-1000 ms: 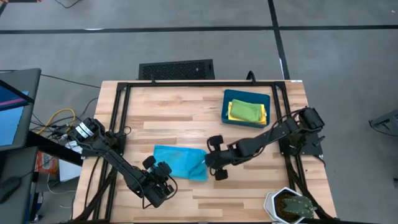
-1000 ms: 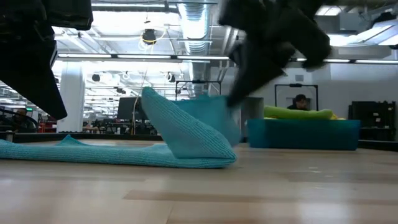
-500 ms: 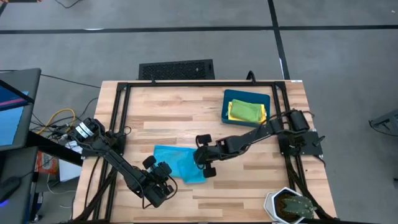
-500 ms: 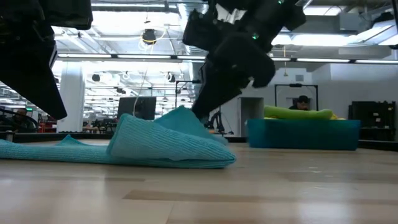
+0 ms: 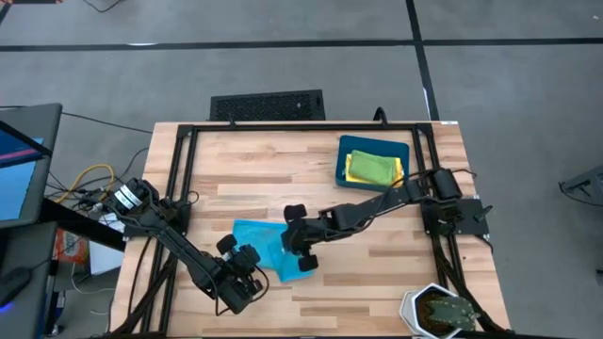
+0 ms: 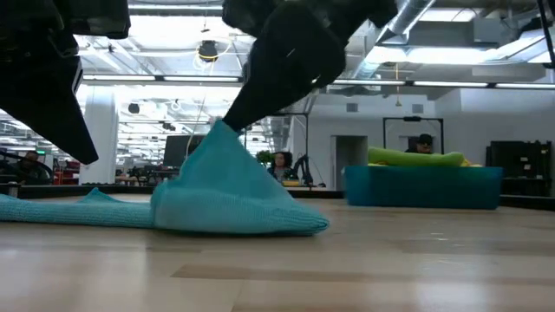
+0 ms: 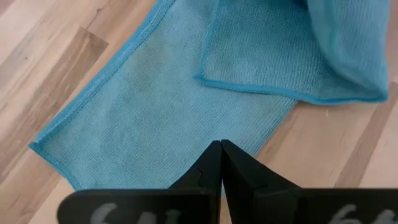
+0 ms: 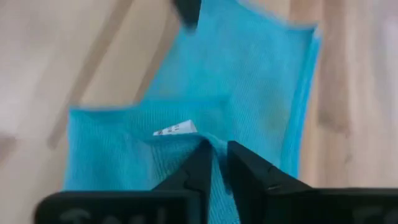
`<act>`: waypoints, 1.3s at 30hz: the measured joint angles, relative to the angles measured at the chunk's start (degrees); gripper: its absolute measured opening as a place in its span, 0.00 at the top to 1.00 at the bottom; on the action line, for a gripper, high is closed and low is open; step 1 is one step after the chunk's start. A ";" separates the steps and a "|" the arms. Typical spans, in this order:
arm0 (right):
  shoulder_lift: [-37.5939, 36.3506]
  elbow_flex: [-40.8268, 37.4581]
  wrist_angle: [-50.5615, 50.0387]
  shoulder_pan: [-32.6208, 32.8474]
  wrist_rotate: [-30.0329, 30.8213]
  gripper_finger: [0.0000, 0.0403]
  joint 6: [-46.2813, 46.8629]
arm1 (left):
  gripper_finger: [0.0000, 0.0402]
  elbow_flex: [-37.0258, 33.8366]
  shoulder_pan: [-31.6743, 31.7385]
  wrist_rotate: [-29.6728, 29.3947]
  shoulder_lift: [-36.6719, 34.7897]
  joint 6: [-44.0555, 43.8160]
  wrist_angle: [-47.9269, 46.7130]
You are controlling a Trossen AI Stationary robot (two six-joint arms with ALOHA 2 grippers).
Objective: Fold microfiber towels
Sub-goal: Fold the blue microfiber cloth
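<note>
One light blue towel [image 5: 267, 249] lies mid-table, half doubled; we find the right gripper [image 8: 214, 163] pinching its raised edge, fingers barely parted; left gripper [image 7: 221, 163] shut, empty, beside it; early release risks the fold springing back.

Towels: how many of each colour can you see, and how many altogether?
Light blue towel, on the table: 1
Green towel, in the bin: 1
Yellow towel, under the green one: 1
Total: 3
</note>
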 joint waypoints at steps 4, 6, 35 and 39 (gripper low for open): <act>2.04 -0.12 0.84 -0.48 -1.03 0.74 0.14 | 1.00 0.00 0.00 -0.16 0.02 0.35 0.00; 2.81 0.00 1.68 -0.78 -2.22 0.67 -0.51 | 1.00 0.00 0.02 -0.13 0.02 0.37 -0.02; 6.70 0.01 1.96 -4.41 -9.46 0.45 -2.53 | 1.00 -0.04 0.02 -1.45 0.02 -0.64 -0.02; 6.70 0.01 1.83 -4.51 -9.41 0.46 -2.53 | 1.00 -0.04 0.02 -1.45 0.04 -0.71 -0.02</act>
